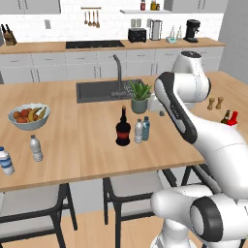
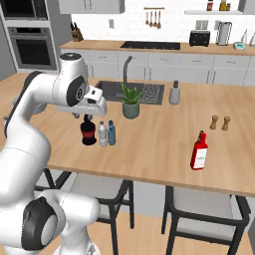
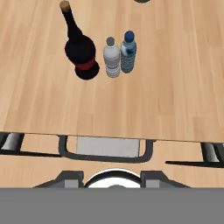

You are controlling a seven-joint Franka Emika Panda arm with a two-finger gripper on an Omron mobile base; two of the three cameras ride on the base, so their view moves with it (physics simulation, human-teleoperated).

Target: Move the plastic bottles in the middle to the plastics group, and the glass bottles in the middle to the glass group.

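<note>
**Nothing sorted yet: all three bottles wait in the middle**

I'm up over the wooden island counter (image 1: 87, 155), looking down, and the whole job lies ahead. Biggest first: the black glass bottle (image 1: 123, 128) stands upright mid-counter, red label showing. Just beside it, the clear plastic bottle (image 1: 138, 131), then the blue-tinted plastic bottle (image 1: 146, 128), the two nearly touching. None has reached its group. The plastics group, a blue-labelled bottle (image 1: 6, 161) and a slim clear bottle (image 1: 36, 148), sits well apart at the counter's left end. The glass group, a red bottle (image 2: 199, 151) with a brown bottle (image 1: 225, 116), waits at the other end. My fingers are spread open, holding nothing. Three moves remain, I judge.
</note>
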